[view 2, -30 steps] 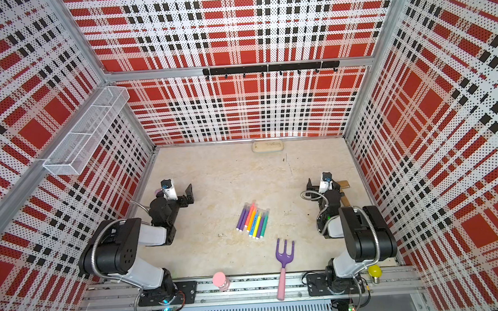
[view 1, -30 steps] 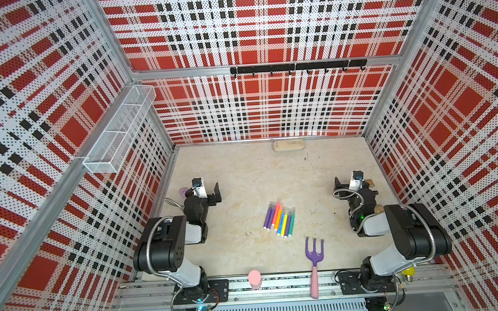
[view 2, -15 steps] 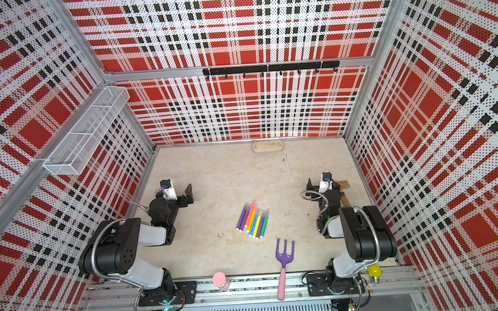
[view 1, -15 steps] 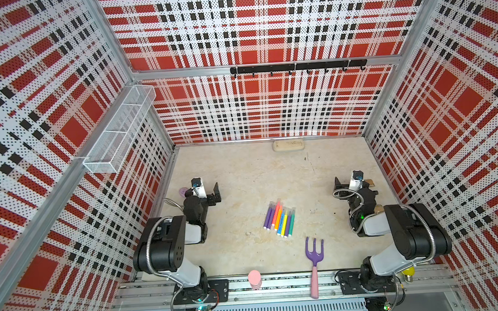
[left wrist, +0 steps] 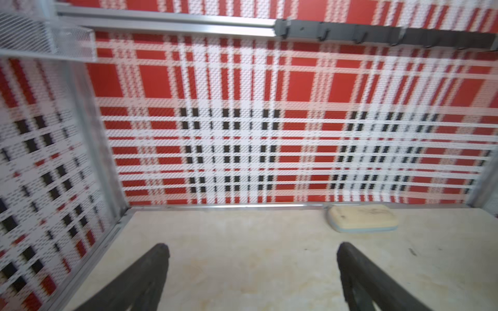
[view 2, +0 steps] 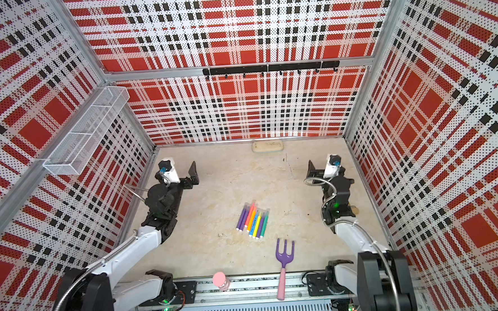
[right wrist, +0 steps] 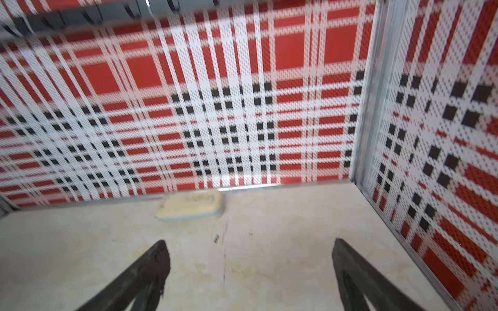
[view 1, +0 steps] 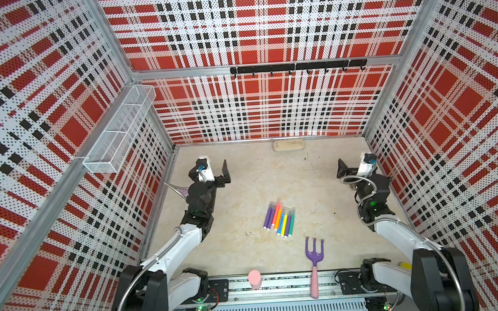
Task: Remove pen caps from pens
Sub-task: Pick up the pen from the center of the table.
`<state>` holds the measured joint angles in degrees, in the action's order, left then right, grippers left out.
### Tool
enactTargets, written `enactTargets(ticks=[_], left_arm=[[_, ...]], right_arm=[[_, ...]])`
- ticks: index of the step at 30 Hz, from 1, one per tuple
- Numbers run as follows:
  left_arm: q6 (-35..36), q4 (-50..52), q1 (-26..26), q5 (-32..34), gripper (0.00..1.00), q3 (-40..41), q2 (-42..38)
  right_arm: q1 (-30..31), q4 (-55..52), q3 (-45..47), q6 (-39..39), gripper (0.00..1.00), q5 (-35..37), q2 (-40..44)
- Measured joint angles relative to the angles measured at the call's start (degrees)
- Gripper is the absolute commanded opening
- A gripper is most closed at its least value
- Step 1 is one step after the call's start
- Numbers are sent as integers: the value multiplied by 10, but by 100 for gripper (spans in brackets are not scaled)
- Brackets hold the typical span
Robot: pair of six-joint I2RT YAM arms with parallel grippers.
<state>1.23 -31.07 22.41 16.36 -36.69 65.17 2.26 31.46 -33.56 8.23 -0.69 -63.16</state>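
Flanking the pens [view 1: 279, 219] bunched centrally for either arm's reach, left gripper [left wrist: 253, 247] and right gripper [right wrist: 250, 243] gape wide, empty.

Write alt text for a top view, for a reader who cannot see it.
A row of bright pens, clear caps on, lies on the table between the robot's left hand and right hand, both open, empty and further back. A purple garden fork and pink cylinder sit at the front edge.

Shift seen — left gripper [left wrist: 253, 247], right gripper [right wrist: 249, 243] raised; pens unmoved.
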Motion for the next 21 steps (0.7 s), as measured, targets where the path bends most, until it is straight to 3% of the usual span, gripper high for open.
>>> enactTargets(ticks=[4,6,14,21], left_arm=[[0,118,122,65,98,-55,39],[-24,188,144,52,92,-76,72],[-123,377,106,-120,76,-131,148],[-145,455,123,-230,70,-194,212]], right_arm=[[54,-123,-82,24,100,-12,8],[80,-178,-112,32,100,-19,-4],[119,-290,-124,55,99,-52,-38],[119,-298,-116,63,100,-96,-44]])
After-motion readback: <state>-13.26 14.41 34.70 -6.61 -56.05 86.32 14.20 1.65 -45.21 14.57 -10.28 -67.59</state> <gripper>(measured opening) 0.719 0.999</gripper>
